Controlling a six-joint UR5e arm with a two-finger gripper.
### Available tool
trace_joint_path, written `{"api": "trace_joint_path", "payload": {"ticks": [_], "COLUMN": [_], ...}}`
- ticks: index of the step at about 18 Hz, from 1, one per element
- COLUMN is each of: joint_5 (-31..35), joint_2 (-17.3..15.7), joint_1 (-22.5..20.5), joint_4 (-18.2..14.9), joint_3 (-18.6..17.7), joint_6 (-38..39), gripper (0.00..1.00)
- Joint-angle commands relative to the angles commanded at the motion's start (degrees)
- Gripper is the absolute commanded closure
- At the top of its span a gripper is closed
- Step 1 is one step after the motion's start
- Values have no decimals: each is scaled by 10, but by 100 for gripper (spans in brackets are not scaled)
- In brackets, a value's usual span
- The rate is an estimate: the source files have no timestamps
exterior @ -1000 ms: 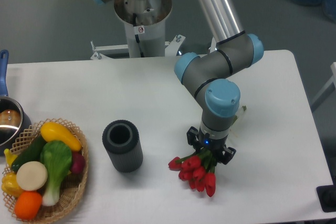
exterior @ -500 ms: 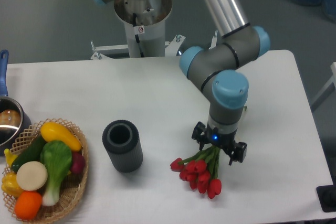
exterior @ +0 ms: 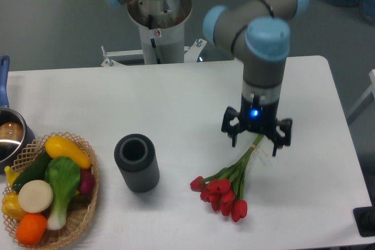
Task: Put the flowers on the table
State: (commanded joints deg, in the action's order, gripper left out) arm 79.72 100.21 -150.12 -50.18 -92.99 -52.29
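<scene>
The red tulips (exterior: 225, 185) lie flat on the white tabletop (exterior: 176, 109), blooms toward the near edge, stems angling up to the right. The tool (exterior: 256, 139) hangs above the stem ends, fingers spread, gripping nothing. A dark ribbed cylinder (exterior: 136, 162) stands to the left.

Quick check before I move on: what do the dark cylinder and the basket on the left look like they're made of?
The dark cylinder: likely matte grey plastic or rubber, judging by its fine ribbed wall, dull surface and hollow top; the picture cannot settle which. The basket: woven wicker or a similar natural fibre, tan with an open lattice rim. The produce inside looks glossy and uniform, possibly plastic replicas.
</scene>
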Motion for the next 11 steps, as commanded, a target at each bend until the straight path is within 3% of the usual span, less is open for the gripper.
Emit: {"api": "trace_joint_path", "payload": {"ticks": [4, 6, 8, 11], "joint_5": [2, 24, 29, 30], "joint_2": [-69, -97, -119, -138], "joint_1": [-5, -32, -47, -69], "joint_4": [-1, -2, -8, -35], "joint_3": [-58, -85, -98, -103], "joint_6": [-25, -102, -174, -206], "gripper": [0, 0, 0, 0]}}
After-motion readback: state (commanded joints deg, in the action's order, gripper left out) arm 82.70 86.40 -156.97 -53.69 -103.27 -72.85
